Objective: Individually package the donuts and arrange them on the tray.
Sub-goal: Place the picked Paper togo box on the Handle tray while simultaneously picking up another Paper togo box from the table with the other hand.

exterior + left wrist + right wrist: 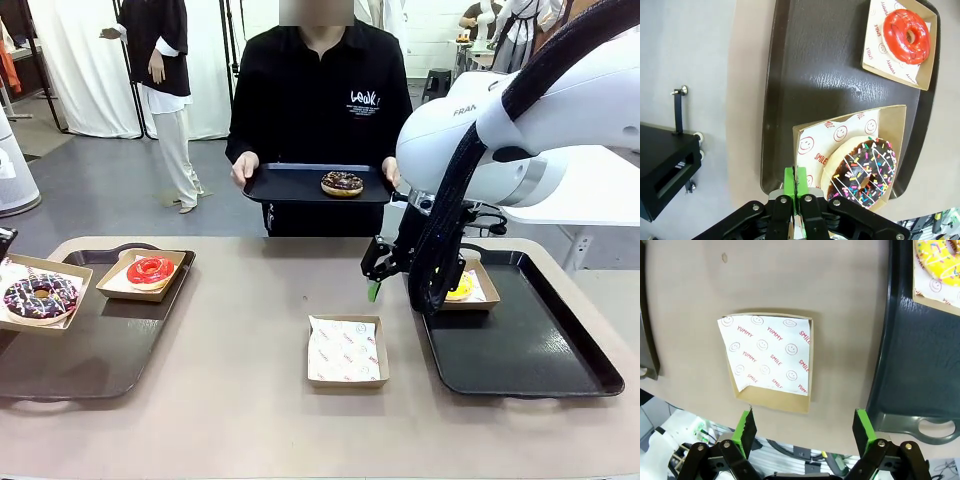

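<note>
Cardboard box (770,357): sits on the bare table (230,400) between the two trays. It is lined with white paper printed with smileys, and nothing lies on the paper.
Right gripper (804,427): jaws spread wide and holding nothing. In the right wrist view the green fingertips (746,426) frame the near edge of the cardboard box. In the front view the gripper hangs above the table, beside the right tray's inner edge.
Left gripper (796,182): jaws clenched, green pads pressed flat together. It grips the edge of the box holding the purple-white sprinkled donut. The pads pinch that edge, holding the box up.
Red donut (151,269): in its own lined box at the far right corner of the left tray (100,350).
Purple-white sprinkled donut (865,172): dark chocolate, in a lined box held in the air above the left tray, apart from the red donut's box.
Yellow donut (460,288): in a lined box at the far left corner of the right tray (520,350), partly hidden behind the right arm.
Pale-sprinkled donut (342,183): dark chocolate, unboxed, lying on a black tray (290,185).
Person (320,90): at the far side, holding the black tray level with both hands, above the table's far edge.
</note>
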Available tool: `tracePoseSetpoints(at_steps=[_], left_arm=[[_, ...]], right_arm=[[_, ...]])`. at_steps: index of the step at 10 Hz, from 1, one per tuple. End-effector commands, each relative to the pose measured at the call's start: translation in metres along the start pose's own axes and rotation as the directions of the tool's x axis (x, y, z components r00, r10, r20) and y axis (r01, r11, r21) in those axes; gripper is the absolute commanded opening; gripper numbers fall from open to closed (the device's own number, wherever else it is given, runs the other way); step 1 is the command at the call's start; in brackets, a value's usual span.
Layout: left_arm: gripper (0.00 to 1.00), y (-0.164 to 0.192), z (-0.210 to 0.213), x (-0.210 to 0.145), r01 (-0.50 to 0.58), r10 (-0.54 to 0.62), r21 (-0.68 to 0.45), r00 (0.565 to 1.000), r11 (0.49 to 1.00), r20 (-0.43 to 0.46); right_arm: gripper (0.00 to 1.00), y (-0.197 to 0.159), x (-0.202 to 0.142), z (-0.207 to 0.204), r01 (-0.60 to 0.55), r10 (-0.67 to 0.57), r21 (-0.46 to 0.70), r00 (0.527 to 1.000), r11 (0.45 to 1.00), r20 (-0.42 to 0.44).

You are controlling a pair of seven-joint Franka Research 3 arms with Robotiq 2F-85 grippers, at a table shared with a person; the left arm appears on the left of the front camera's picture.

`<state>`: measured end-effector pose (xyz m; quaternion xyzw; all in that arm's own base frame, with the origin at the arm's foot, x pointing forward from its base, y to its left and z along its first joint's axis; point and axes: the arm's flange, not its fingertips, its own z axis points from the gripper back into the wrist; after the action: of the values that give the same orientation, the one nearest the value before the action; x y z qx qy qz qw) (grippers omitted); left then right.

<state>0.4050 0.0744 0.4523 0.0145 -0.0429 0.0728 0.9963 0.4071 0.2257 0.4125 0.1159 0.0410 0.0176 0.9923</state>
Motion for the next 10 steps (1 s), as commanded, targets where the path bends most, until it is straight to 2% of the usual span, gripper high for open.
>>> tracePoseSetpoints(at_steps=[1, 3, 5, 7, 10], left_arm=[[0.01, 0.001, 0.003, -0.001, 0.013, -0.013, 0.0, 1.0, 1.0, 0.002], [0.01, -0.002, -0.006, 0.002, -0.026, 0.026, -0.012, 1.0, 1.0, 0.015], [0.01, -0.007, -0.013, 0.003, -0.027, 0.028, -0.027, 0.999, 0.999, 0.038], [0.01, -0.014, -0.021, 0.005, -0.038, 0.039, -0.02, 0.998, 0.999, 0.049], [0.01, -0.025, -0.036, 0.011, -0.038, 0.039, -0.018, 0.998, 0.999, 0.053]], right_arm=[[1.0, 0.0, 0.0, 0.0, 0.0, 0.0, 0.0, 1.0, 1.0, 0.0], [1.0, 0.012, -0.003, -0.011, 0.078, -0.076, -0.052, 0.996, 0.996, 0.04], [1.0, 0.024, -0.006, -0.025, 0.107, -0.098, -0.124, 0.992, 0.986, 0.078], [1.0, 0.03, -0.006, -0.041, 0.081, -0.066, -0.175, 0.994, 0.981, 0.091], [1.0, 0.032, -0.006, -0.061, 0.015, 0.002, -0.186, 0.996, 0.982, 0.092]])
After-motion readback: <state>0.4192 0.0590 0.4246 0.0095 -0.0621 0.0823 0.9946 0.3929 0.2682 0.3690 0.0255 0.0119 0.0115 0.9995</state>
